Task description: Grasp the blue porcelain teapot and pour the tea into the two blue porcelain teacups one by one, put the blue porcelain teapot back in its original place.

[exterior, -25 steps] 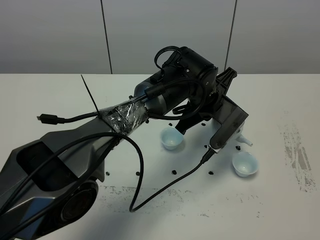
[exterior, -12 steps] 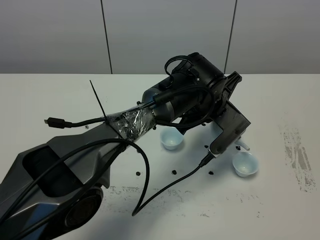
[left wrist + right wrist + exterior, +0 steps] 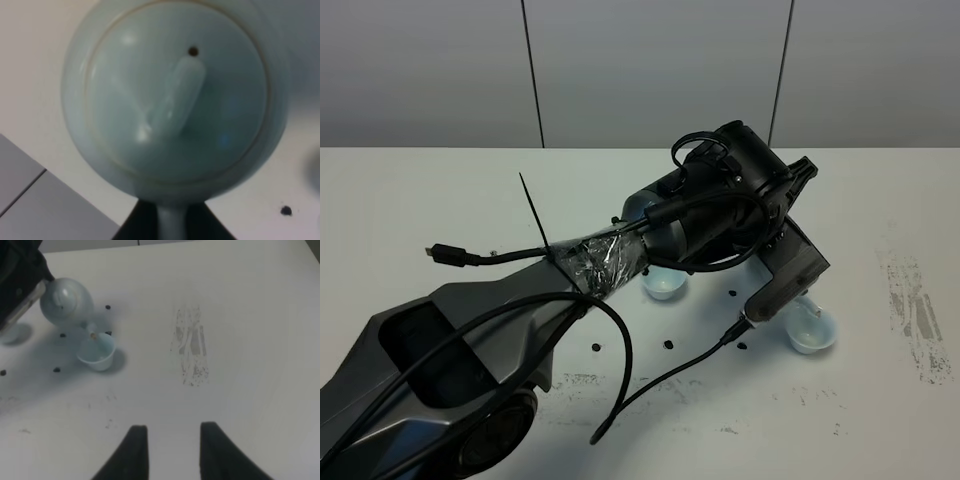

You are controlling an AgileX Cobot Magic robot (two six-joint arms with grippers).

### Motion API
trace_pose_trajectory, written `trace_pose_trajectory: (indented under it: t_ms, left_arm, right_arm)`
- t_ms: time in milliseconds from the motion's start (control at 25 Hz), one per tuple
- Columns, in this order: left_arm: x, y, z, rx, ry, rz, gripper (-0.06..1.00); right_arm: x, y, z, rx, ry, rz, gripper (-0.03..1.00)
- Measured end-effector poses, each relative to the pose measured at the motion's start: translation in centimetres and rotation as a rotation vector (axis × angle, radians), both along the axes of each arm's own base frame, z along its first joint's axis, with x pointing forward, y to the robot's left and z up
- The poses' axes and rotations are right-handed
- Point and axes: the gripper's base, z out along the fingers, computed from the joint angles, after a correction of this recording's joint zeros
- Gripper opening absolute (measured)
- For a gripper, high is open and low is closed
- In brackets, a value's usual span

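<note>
My left gripper point(image 3: 171, 222) is shut on the loop handle of the blue porcelain teapot point(image 3: 175, 95), whose knobbed lid fills the left wrist view. In the right wrist view the teapot point(image 3: 66, 302) is tilted, its spout pointing down over one teacup point(image 3: 96, 355). In the exterior view the left arm point(image 3: 720, 215) hides most of the teapot and reaches over that same cup point(image 3: 811, 330). The other teacup point(image 3: 663, 285) stands under the arm and also shows in the right wrist view point(image 3: 10, 333). My right gripper point(image 3: 172, 450) is open and empty, well clear of the cups.
Small black specks point(image 3: 668, 344) lie scattered on the white table around the cups, also in the right wrist view point(image 3: 56, 369). A grey scuff mark point(image 3: 910, 300) is on the table at the right. Loose cables point(image 3: 610, 340) hang from the left arm.
My left arm has tipped the teapot further, over the right-hand cup. The spout seen beside the arm earlier still shows there.
</note>
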Motion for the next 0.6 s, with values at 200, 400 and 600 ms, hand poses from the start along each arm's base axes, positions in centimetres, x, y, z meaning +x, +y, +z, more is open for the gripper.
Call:
trace_pose_trajectory:
  t_ms: [200,400,600]
  left_arm:
    - [0.1,0.13,0.04,0.02,-0.017,0.002,0.08]
    - [-0.18,-0.12,0.04,0.023,-0.017,-0.003,0.08]
    - [-0.22,-0.15,0.04,0.023,-0.018,-0.004,0.08]
  right_arm:
    - [0.01,0.0,0.02,0.0,-0.002,0.0,0.24]
    - [0.01,0.0,0.02,0.0,-0.002,0.0,0.24]
    - [0.01,0.01,0.02,0.001,-0.002,0.0,0.24]
